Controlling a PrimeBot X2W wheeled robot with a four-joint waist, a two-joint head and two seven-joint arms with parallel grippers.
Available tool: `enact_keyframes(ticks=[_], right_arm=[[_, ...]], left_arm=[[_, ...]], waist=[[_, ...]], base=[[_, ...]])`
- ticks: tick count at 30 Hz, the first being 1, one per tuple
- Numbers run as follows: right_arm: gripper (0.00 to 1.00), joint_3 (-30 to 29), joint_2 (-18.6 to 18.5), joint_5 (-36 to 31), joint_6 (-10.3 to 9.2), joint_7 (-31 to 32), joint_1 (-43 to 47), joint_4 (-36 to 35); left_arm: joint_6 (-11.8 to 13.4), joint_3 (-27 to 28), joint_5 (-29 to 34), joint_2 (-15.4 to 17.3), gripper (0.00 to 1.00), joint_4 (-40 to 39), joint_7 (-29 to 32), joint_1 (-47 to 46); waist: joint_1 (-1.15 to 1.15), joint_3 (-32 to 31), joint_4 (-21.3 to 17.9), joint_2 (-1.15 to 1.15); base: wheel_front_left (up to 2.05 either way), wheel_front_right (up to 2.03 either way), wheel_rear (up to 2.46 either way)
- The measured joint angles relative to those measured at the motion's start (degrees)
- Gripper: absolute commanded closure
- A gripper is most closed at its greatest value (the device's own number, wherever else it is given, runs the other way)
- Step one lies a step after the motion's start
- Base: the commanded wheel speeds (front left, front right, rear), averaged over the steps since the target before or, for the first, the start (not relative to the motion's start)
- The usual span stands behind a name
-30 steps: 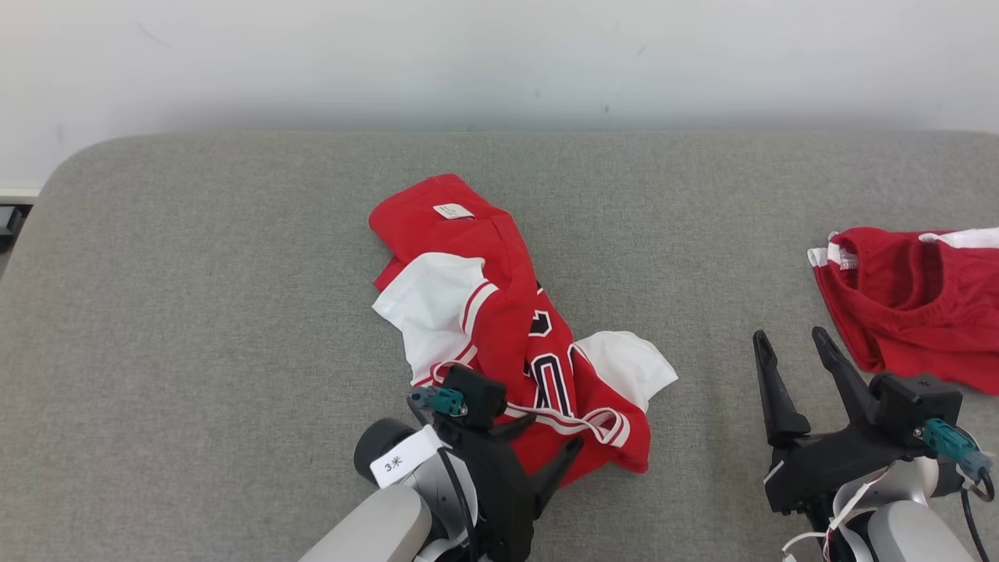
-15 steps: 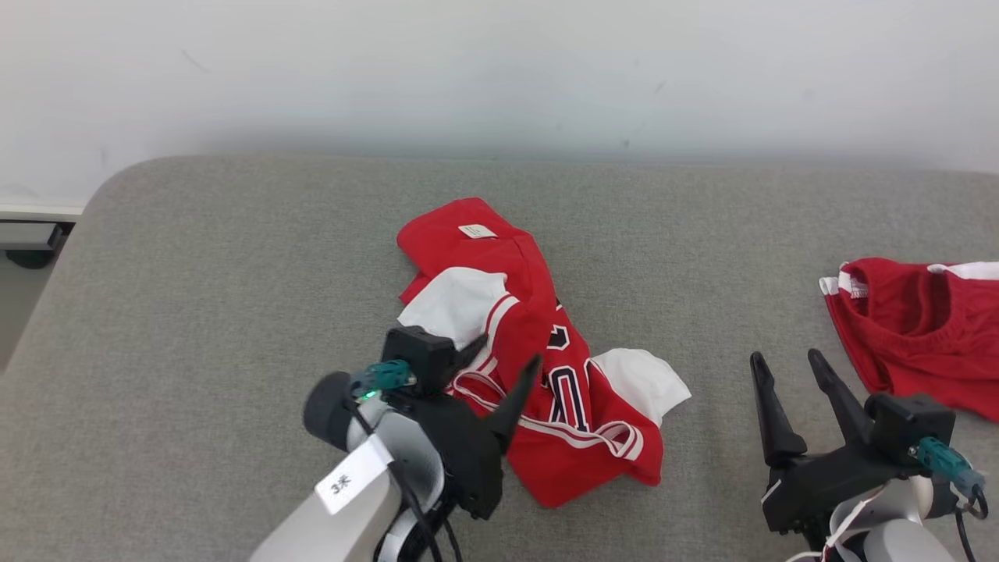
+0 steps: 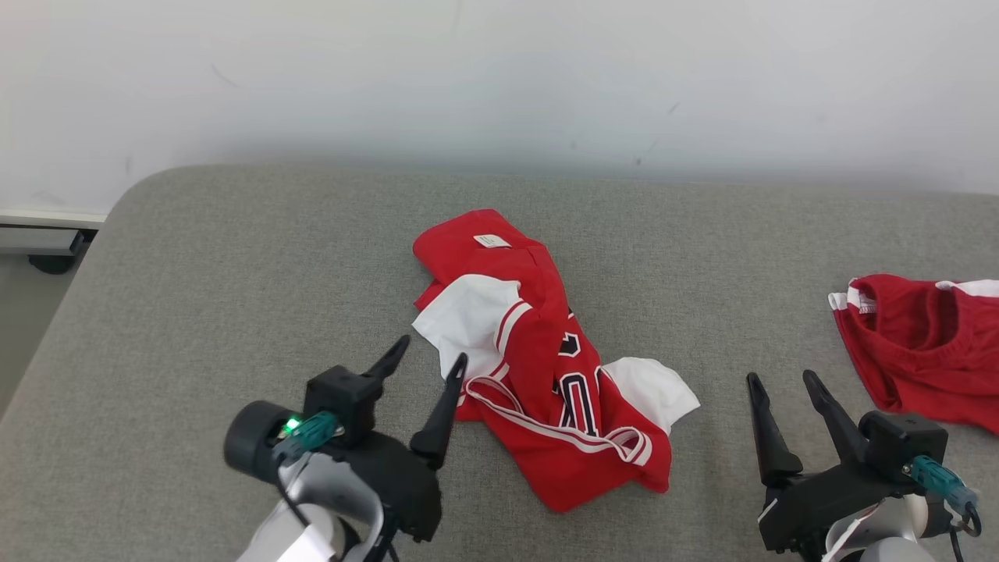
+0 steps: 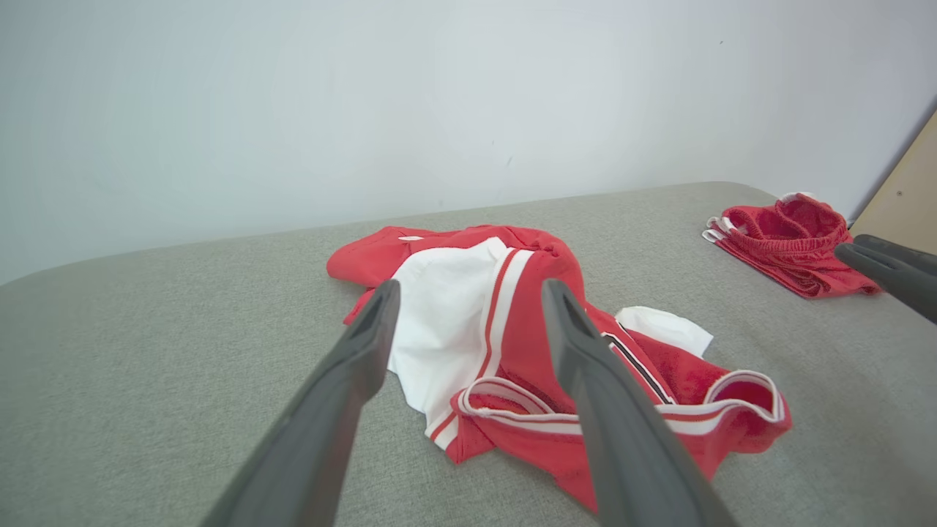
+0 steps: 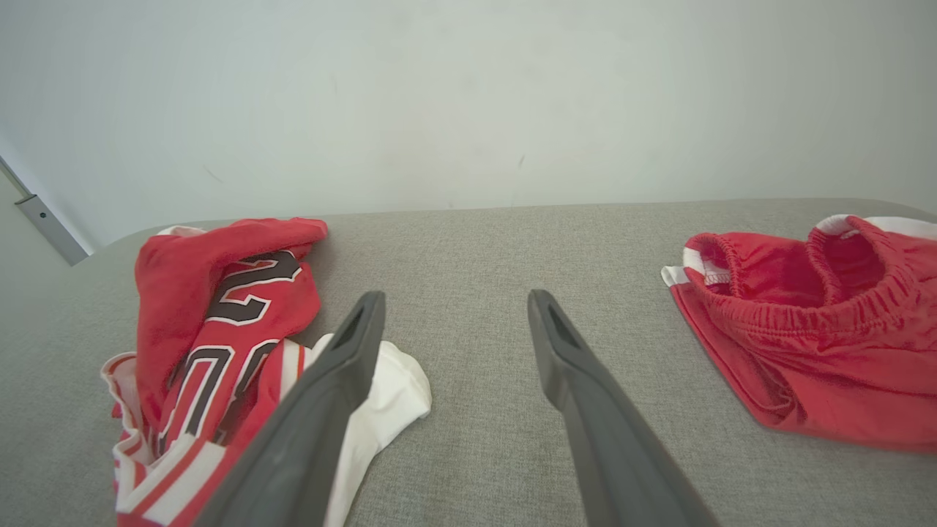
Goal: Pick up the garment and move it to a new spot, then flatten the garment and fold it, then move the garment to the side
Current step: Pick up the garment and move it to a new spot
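Fingers of my left gripper [image 3: 431, 349] spread, empty, just beside the left edge of the crumpled red jersey [image 3: 538, 328], right gripper [image 3: 780, 376] likewise parted, jersey mid grey padded surface [image 3: 234, 257], bare room leftward, red shorts [image 3: 929, 343] far right.

The crumpled red-and-white mesh jersey [image 3: 538, 343] lies near the middle of the grey padded fabric surface [image 3: 195, 312]. The bunched red shorts with an elastic waistband [image 3: 921, 351] lie on the same surface at the jersey's 3 o'clock, well apart from it. The left gripper [image 3: 431, 350] is at the jersey's 8 o'clock, just beside it. The right gripper [image 3: 780, 376] is at its 4 o'clock, between jersey and shorts. The pale wall [image 3: 499, 78] stands at 12 o'clock, behind the surface.
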Motion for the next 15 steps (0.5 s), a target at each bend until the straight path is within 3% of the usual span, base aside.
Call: enact_keyframes(ticks=[5,15], right_arm=[[0.0,0.59,0.25,0.6,0.65,0.01,0.04,-0.71],[0.0,1.75,0.23,0.96,1.51,1.64,2.01,-1.58]], left_arm=[[0.01,4.16,1.3,0.93,0.0,-2.98,-2.44,4.01],[0.0,19.51,7.69,-2.79,0.0,-3.75,-4.71,14.38]], waist=[[0.0,-0.28,0.26,0.0],[0.0,-0.55,1.93,0.0]], base=[[0.0,0.0,0.0],[0.0,0.0,0.0]])
